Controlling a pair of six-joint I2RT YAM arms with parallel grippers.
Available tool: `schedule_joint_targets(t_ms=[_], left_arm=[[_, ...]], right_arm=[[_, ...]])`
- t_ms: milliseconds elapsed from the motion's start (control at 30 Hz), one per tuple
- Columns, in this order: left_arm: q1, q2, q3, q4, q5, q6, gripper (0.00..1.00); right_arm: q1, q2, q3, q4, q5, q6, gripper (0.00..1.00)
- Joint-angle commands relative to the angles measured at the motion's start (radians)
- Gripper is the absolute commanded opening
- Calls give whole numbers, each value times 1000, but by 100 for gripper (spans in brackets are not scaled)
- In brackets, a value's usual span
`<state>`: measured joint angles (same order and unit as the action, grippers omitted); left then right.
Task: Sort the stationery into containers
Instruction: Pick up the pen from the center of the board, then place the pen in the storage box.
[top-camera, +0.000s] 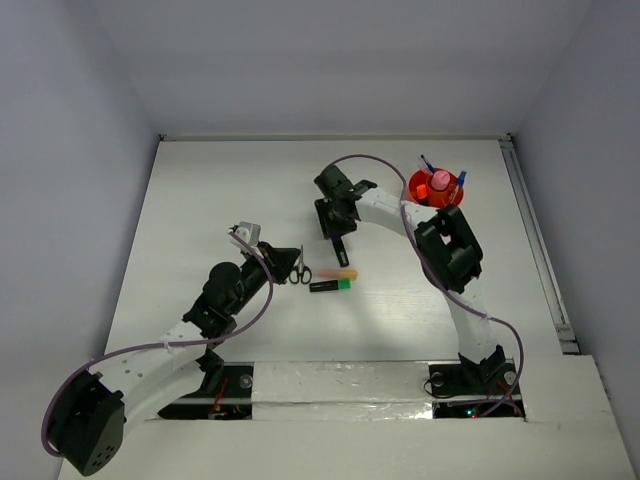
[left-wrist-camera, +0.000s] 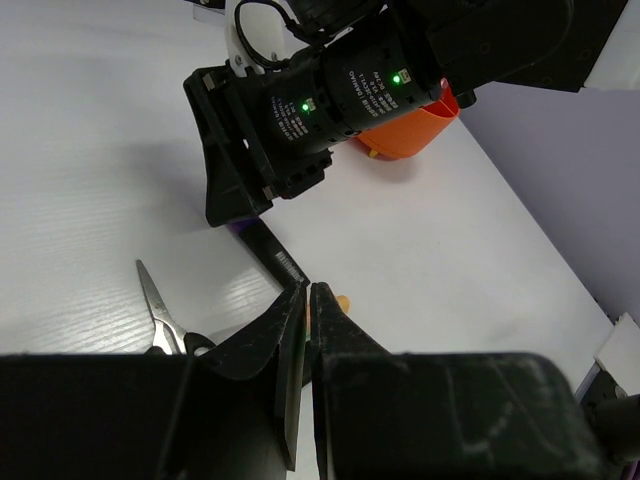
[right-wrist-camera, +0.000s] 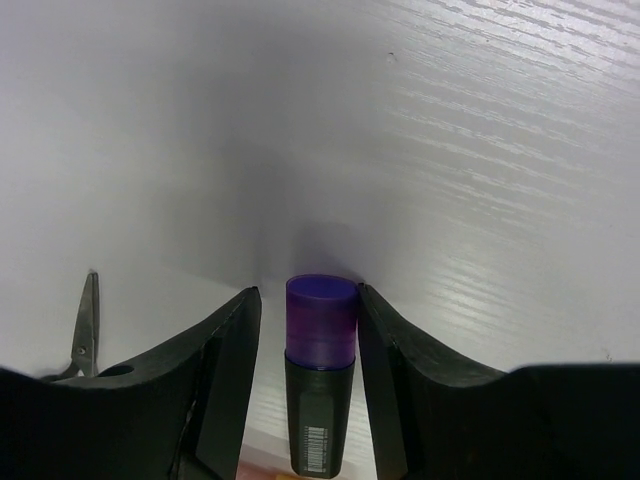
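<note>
White table (top-camera: 200, 210) boxed in by pale grey walls (top-camera: 70, 120) carries everything. Nearest, at centre-left, the left gripper (left-wrist-camera: 308, 292) sits raised with its fingers pressed together, pinching nothing. The scissors (top-camera: 302, 270) lie flat just to its right, blades pointing far. Right of them a green-ended highlighter (top-camera: 331, 286) lies crosswise, with an orange-pink highlighter (top-camera: 341, 273) parallel just beyond it. Farther on, the right gripper (right-wrist-camera: 308, 292) reaches down to the table, its fingers spread to either side of a purple-capped highlighter (right-wrist-camera: 320, 335) that lies flat between them. A strip of table shows between the cap and one finger, while the other finger looks to be against it. At the far right stands the orange cup (top-camera: 418, 186), a pink knob (top-camera: 439, 181) at its centre and blue pens (top-camera: 428, 163) leaning out over the rim
</note>
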<state>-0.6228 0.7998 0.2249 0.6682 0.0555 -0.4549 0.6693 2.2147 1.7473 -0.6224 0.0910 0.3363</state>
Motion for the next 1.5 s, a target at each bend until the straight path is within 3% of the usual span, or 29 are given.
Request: schedule_joint_targets(t_ms=[0,133,267,400,500,767,967,1100,1267,1467], left_arm=[[-8,-11,13,39,7,-1,3],[-8,-1,16,44,9,-1,4],[-8,2,13,47,0,-1,4],[-8,9,14,47,3,-1,3],[-8,13,13,48,-6,1,3],[-8,26,14,57,7,-2,4],[-8,21,14,54,7,-1,4],[-8,22,13,57,4,-1,4],[-8,33,10,70,17,-5,4],[-8,29,8,70,14,-4,4]], right_arm=[[6,66,-5,-69,73,-28,49],[15,72,-9,-60,96,-40,40],[15,65,-22,-25,121,-43,16],[15,-7,-66,137,139,-62,9],[15,-94,-175,348,174,-72,8],[15,-413,-385,702,330,-98,5],[-57,-593,-584,921,481,-131,3],[-120,-734,-739,1152,582,-198,3],[-188,-770,-911,1481,686,-394,4],[-251,-719,-919,1553,724,-413,4]])
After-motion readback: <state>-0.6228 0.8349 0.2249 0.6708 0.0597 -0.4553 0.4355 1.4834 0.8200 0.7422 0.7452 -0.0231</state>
